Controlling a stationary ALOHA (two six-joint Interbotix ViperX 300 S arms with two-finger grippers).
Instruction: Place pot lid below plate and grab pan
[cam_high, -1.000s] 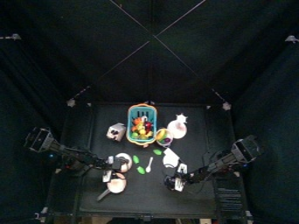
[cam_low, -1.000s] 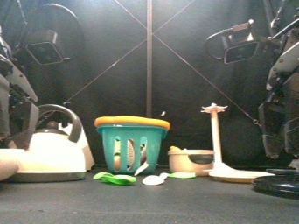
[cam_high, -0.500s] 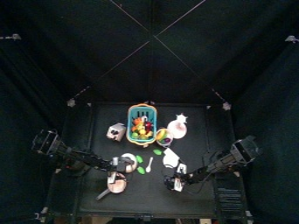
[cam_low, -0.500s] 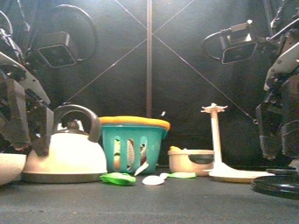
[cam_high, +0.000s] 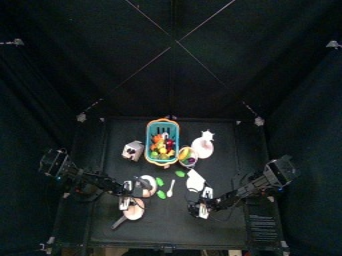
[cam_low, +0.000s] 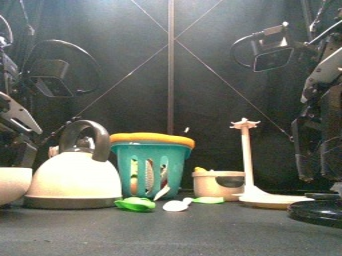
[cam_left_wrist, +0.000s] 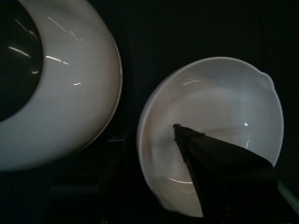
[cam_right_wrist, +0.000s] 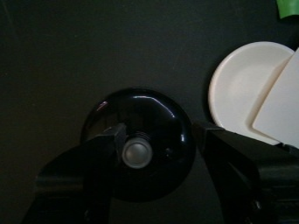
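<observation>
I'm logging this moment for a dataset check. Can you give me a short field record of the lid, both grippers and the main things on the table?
lid: black round pot lid with a knob, lying flat on the table
right gripper: open, jaws either side of the lid, not closed on it
plate: white plate, beside the lid
left gripper: close over a white round dish
middle: teal basket of fruit, white kettle beside it

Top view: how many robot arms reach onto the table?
2. The left arm enters from the picture's left, the right arm from its right, both low in the picture. None seems hidden.
</observation>
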